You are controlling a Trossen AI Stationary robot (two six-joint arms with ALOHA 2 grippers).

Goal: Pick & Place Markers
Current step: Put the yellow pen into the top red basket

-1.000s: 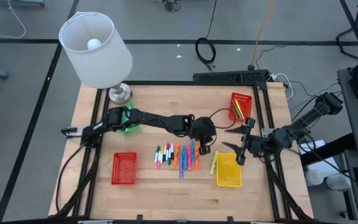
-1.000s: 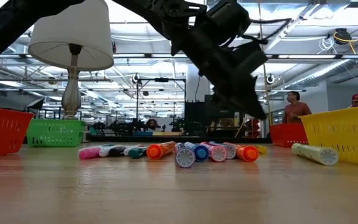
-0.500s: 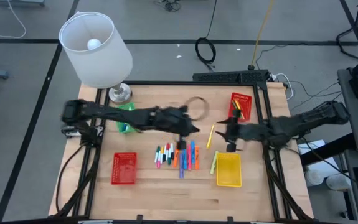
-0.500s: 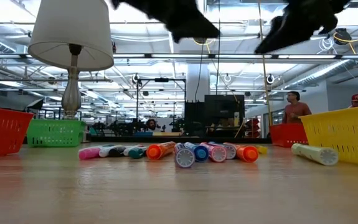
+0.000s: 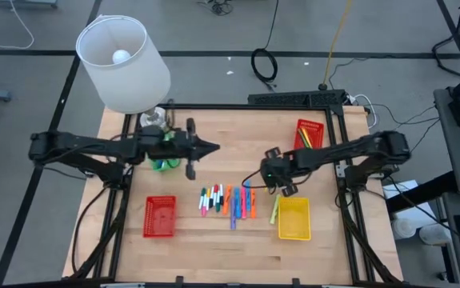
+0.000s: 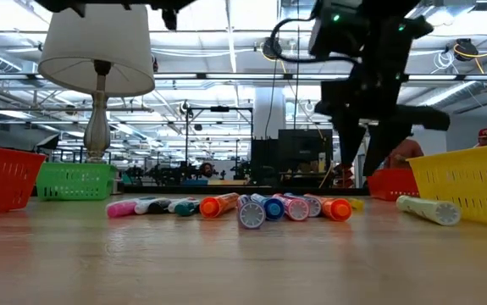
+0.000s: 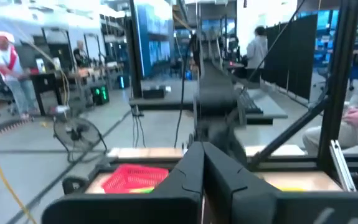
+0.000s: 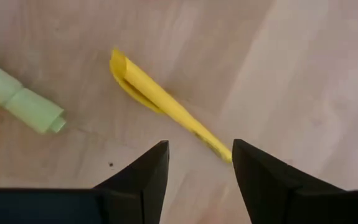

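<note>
R gripper fingers apart over yellow marker, seen in R wrist view and low view, high view hides it, L gripper pinched together at table's 11 o'clock near green basket.

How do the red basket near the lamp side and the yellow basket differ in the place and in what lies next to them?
The red basket sits left of the marker row; the yellow basket sits right of it. A pale green marker lies beside the yellow basket; nothing lies beside the red one. Both are rectangular mesh baskets.
</note>
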